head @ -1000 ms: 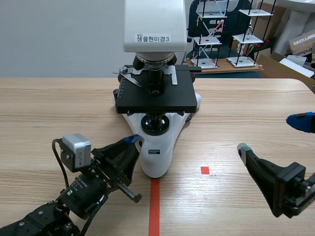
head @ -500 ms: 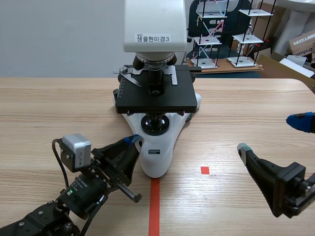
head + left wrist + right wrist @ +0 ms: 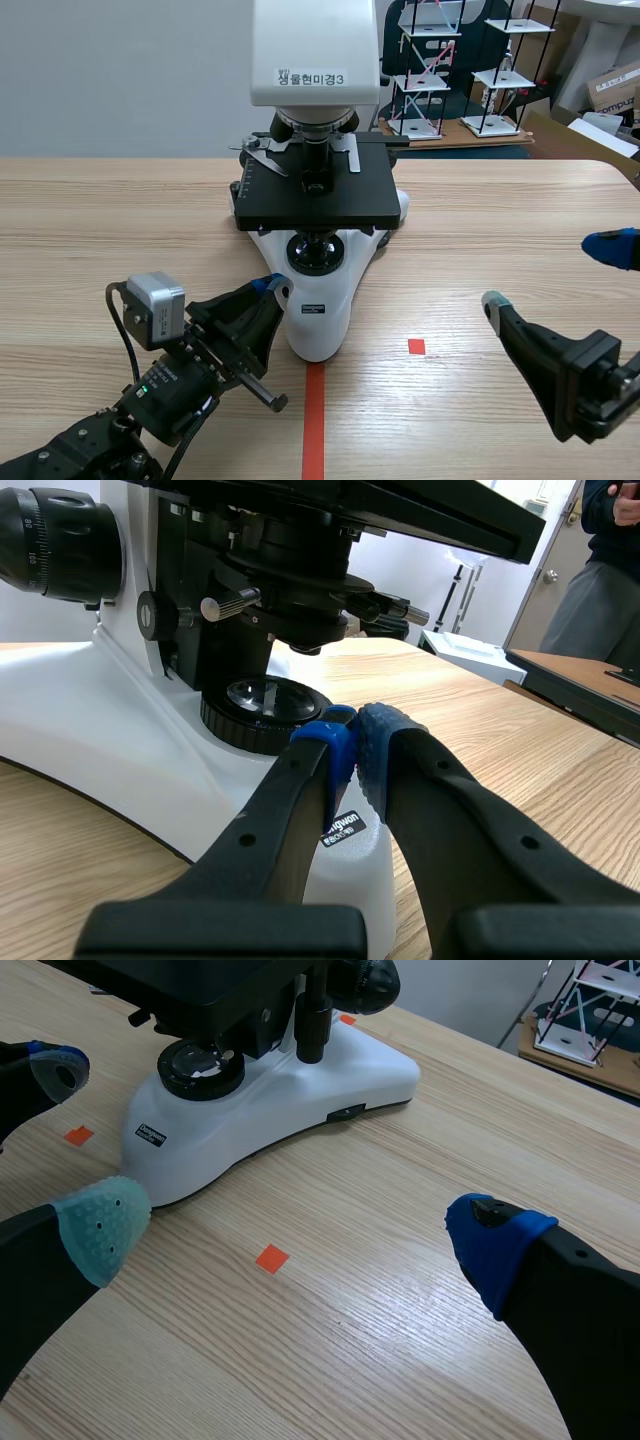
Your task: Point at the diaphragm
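Hold the left gripper (image 3: 357,742) pinched closed on nothing, tips above the white microscope base (image 3: 100,750). Lift the tips toward the black round diaphragm housing (image 3: 300,580), tucked just under the flat black stage (image 3: 420,505), above the round lamp lens (image 3: 260,695). Stop short of contact. Leave the right gripper (image 3: 300,1235) spread wide, well apart.

Bright, even indoor light, soft shadow beneath the microscope stage (image 3: 315,203), mild sheen on the white microscope base (image 3: 300,1095), faint glare on the wooden table (image 3: 400,1290).

Wooden table (image 3: 120,210), tiered white racks (image 3: 497,76) beyond its far edge
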Motion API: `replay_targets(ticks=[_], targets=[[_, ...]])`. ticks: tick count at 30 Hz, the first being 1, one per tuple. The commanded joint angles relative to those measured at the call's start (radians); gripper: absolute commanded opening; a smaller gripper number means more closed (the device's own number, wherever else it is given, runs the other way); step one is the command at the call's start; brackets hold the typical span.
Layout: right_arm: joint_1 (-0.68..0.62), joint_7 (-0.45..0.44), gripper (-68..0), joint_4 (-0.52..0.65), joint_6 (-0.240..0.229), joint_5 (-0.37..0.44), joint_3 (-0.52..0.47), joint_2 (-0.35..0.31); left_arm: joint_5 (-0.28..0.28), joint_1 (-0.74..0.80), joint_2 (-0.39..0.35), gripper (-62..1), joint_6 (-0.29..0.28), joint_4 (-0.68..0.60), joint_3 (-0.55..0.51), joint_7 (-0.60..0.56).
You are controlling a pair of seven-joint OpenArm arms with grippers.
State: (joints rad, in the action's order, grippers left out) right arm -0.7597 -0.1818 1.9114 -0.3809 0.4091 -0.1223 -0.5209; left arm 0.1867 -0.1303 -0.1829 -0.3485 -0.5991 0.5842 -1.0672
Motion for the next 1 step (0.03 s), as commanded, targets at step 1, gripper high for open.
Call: replay_targets(ticks=[1], targets=[[0.009,-0.014,0.4,0.01,0.003,0.01,-0.001,0.0,0.003,-0.006,0.002,-56.9,-0.002,-0.014,0.001,-0.014]])
